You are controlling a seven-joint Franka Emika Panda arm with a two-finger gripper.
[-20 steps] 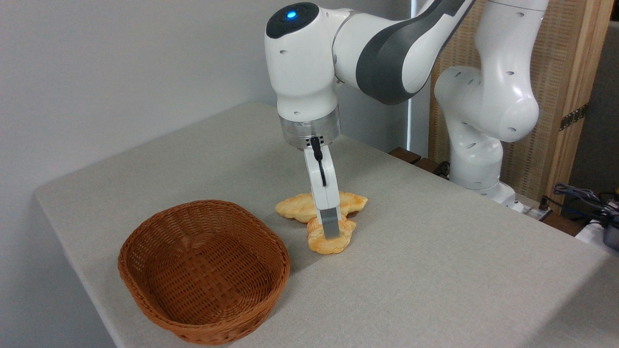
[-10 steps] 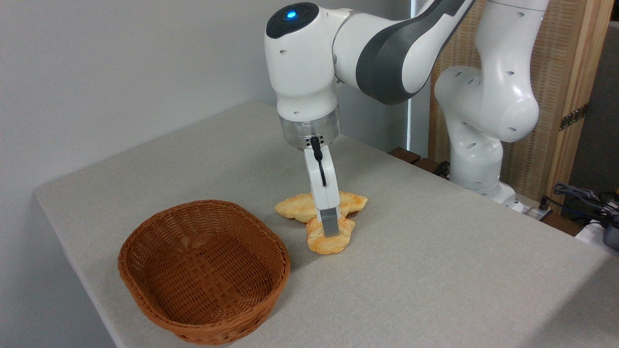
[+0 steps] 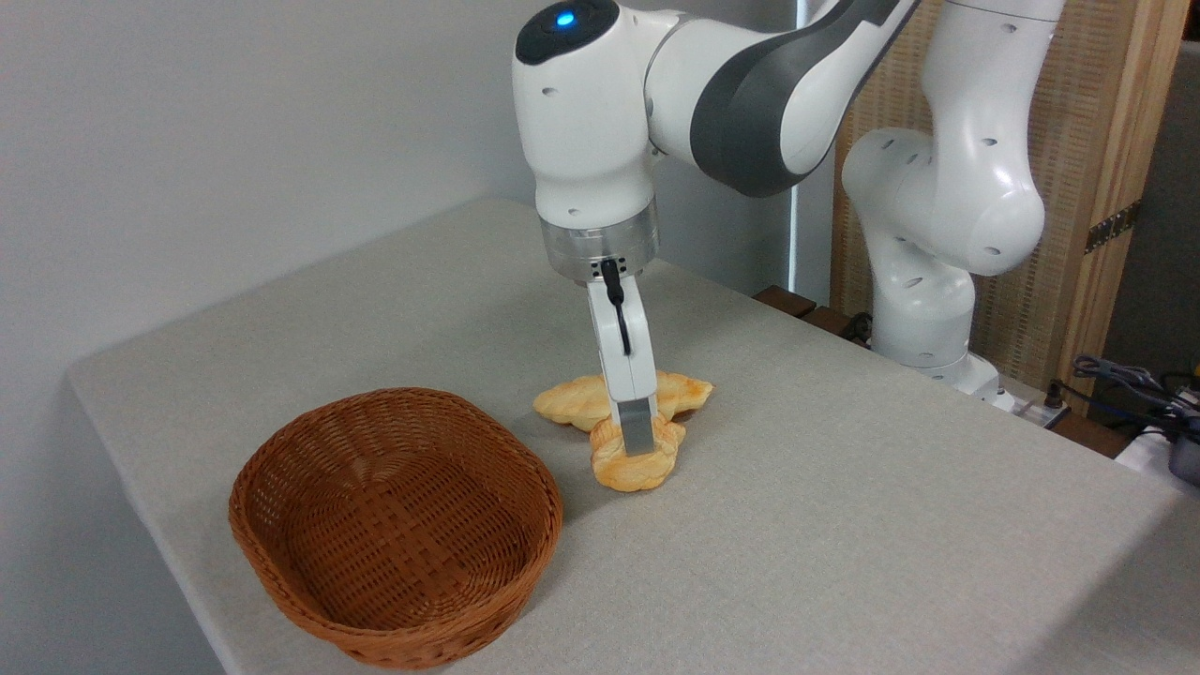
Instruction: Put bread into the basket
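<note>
Since a second ago my gripper (image 3: 637, 439) has risen slightly, jaws clenched on the bread (image 3: 636, 459); lift begun, basket (image 3: 394, 525) empty.

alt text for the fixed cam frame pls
A white robot arm's gripper is closed on a small golden bun at table level, beside a braided loaf. An empty wicker basket sits to the left.
</note>
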